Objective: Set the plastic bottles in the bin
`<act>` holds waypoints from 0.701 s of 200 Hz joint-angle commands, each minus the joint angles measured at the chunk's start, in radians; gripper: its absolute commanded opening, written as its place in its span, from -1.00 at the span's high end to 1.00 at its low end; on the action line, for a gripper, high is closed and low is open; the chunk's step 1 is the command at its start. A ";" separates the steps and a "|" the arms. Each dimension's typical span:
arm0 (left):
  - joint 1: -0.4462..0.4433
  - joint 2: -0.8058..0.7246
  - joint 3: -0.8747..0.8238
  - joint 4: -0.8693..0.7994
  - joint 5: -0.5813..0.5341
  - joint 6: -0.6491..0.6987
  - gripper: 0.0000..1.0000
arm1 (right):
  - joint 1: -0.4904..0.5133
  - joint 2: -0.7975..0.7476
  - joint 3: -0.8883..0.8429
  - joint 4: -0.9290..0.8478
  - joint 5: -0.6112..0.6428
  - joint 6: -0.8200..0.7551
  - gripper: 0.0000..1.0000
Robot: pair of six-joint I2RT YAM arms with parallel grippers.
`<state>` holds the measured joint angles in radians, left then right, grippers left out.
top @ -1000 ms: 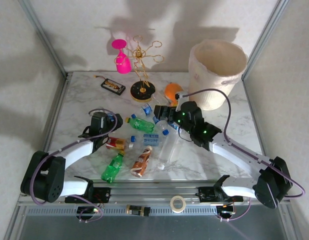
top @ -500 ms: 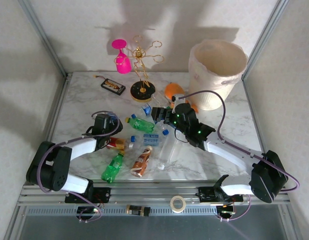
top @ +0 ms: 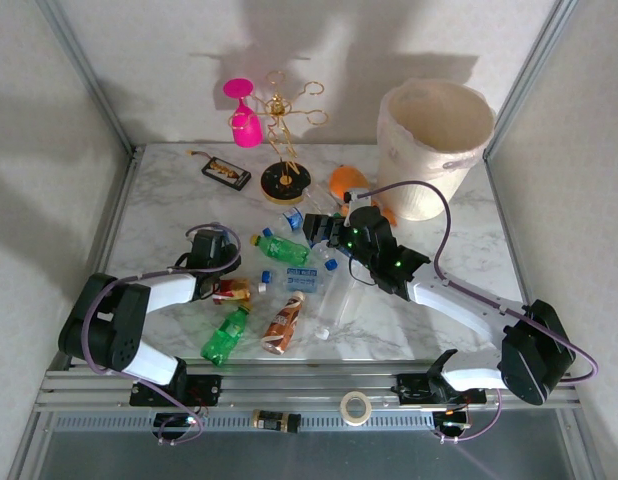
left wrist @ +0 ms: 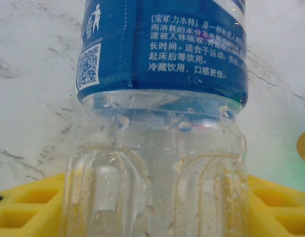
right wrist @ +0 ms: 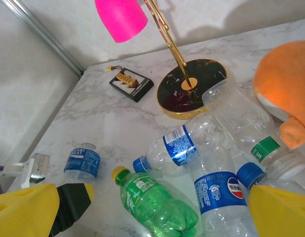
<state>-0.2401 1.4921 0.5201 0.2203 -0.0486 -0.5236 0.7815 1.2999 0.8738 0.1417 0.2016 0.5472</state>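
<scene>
A clear plastic bottle with a blue label (left wrist: 157, 148) sits between the yellow left fingers (left wrist: 24, 207), which close on both its sides (base nearest the camera), with the white marble counter (left wrist: 29, 74) behind it. The yellow right fingers (right wrist: 24, 210) stand wide, and a green plastic bottle (right wrist: 152, 202) lies just beyond the gap between them. The tall cream-white papery bin (top: 419, 180) stands at the back right of the counter.

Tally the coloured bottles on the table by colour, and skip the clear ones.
green bottles: 2
brown bottle: 1
red-labelled bottle: 1
Total: 4
</scene>
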 commanded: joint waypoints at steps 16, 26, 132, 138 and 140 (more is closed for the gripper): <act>0.009 -0.073 0.008 0.033 -0.018 0.028 0.08 | 0.006 0.000 -0.009 0.019 0.035 0.024 -0.97; 0.009 -0.104 0.006 0.041 -0.005 0.034 0.13 | 0.007 -0.002 -0.009 0.022 0.039 0.029 -0.98; -0.142 -0.477 -0.050 0.196 0.202 0.108 0.26 | 0.006 0.028 0.012 0.208 -0.202 -0.015 -0.98; -0.162 -0.487 -0.054 0.204 0.202 0.115 0.27 | 0.006 0.031 0.010 0.229 -0.235 -0.018 -0.97; -0.167 -0.489 -0.056 0.208 0.202 0.118 0.27 | 0.006 0.032 0.009 0.237 -0.247 -0.020 -0.98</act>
<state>-0.3458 1.0519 0.4908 0.3626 0.1112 -0.4610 0.7815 1.3128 0.8738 0.2604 0.0872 0.5575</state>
